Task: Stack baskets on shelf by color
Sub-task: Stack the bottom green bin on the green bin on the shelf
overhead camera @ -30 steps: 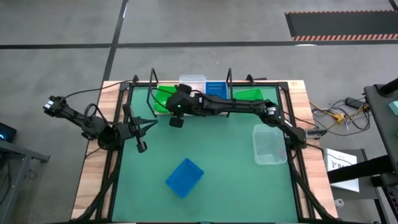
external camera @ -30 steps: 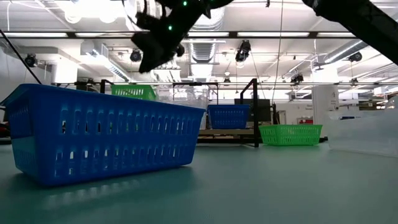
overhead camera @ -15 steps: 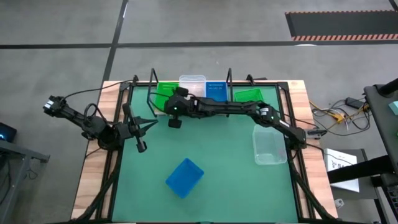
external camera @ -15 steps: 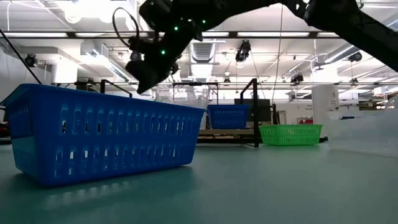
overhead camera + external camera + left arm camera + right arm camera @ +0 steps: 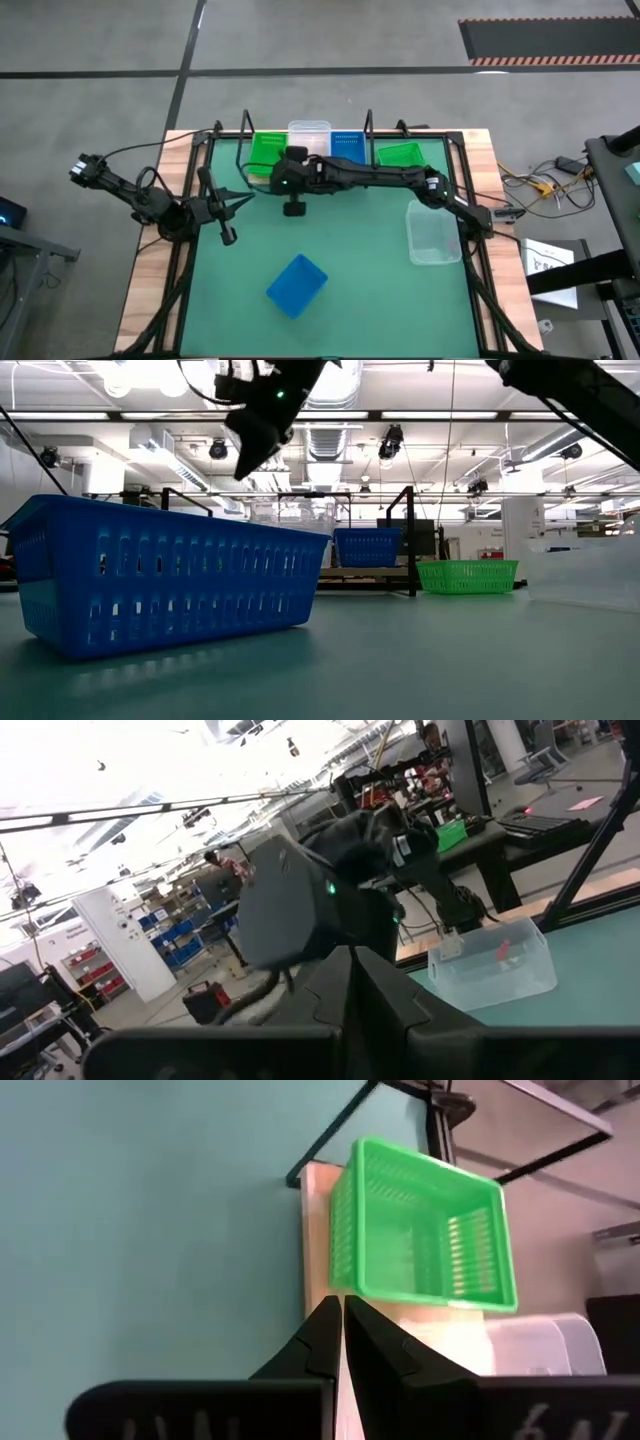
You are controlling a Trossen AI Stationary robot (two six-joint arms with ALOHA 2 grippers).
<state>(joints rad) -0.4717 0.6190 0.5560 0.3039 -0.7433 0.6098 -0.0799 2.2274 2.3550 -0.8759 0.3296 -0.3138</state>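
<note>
A green basket (image 5: 265, 148) (image 5: 425, 1230) sits level on the left end of the wooden shelf (image 5: 317, 1230). A clear basket (image 5: 309, 133) and a blue basket (image 5: 349, 145) stand on the shelf to its right. My right gripper (image 5: 278, 172) (image 5: 337, 1305) hangs shut with nothing between its fingers. It is just on the near side of the green basket and raised, as the low view shows (image 5: 250, 455). My left gripper (image 5: 226, 218) (image 5: 350, 965) waits shut at the table's left.
On the mat, a blue basket (image 5: 296, 284) (image 5: 160, 575) lies near the front and a clear basket (image 5: 432, 232) (image 5: 490, 965) at the right. A second green basket (image 5: 399, 153) (image 5: 468, 575) stands beyond the shelf's right upright (image 5: 410, 540).
The green basket was tilted at the shelf's left end with my right gripper on it. It now sits level on the shelf. My right gripper has come away from it, drawing back toward the table's near edge.
</note>
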